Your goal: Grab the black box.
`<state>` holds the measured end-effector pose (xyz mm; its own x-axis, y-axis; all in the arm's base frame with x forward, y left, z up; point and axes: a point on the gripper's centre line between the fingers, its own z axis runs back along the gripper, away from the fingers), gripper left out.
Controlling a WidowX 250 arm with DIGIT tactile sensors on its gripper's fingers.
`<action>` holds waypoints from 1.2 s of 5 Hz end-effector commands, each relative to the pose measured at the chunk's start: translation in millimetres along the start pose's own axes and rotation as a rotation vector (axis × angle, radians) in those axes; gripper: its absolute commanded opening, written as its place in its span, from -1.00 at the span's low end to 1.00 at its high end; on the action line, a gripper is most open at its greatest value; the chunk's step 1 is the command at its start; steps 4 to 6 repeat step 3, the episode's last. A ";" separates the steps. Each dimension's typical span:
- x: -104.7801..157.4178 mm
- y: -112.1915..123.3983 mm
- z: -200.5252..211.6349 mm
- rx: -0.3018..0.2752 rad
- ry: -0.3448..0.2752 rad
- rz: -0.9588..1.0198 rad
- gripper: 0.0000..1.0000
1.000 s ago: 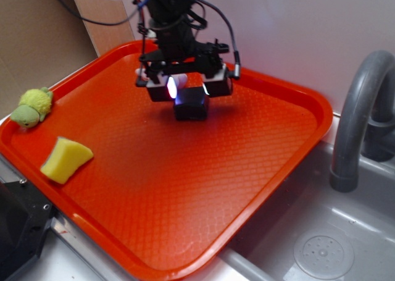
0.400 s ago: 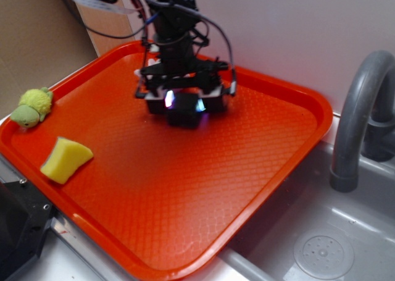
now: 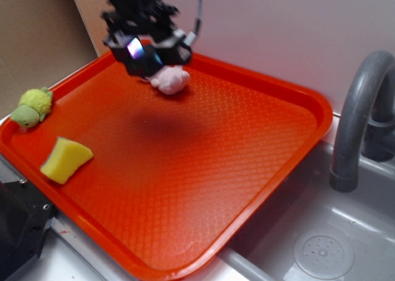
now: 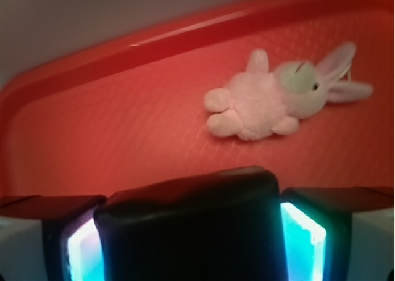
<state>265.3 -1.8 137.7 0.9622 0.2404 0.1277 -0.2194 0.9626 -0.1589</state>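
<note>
My fingers [image 4: 188, 244] pinch the black box [image 4: 191, 225] between their two glowing pads, one pad lit along each side of the glossy block, which fills the bottom of the wrist view and hangs clear above the orange tray [image 4: 111, 133]. In the exterior view the same fingers [image 3: 143, 51] carry the box [image 3: 143, 54] aloft near the tray's far edge at about 11 o'clock, its dark shadow falling on the bare mesh toward the middle. By my judgement the grab itself is made and the step in hand is the lift; what comes next calls only for a steady squeeze and a level carry, since a glossy, round-edged block could slip if the pressure eases. Nearest on the tray [image 3: 185, 188], a yellow sponge [image 3: 65, 159] lies at 9 o'clock and a green plush toy [image 3: 29, 107] sits on the rim at 10 o'clock, both well apart from me. Just beyond the box lies a pink plush rabbit [image 4: 278, 99], behind the spot beneath me. Open room spreads across the tray's centre and toward 3 o'clock; the raised rim, the wall behind at 12 and the grey faucet [image 3: 358, 120] over the sink at 3 o'clock bound it.
</note>
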 end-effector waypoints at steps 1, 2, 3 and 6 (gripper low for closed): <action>-15.7 -16.1 122.3 0.014 -0.069 -0.175 -1.00; -24.1 -19.9 133.7 0.013 -0.073 -0.178 -1.00; -27.5 -17.8 120.9 0.020 -0.064 -0.145 -1.00; -27.5 -17.8 120.9 0.020 -0.064 -0.145 -1.00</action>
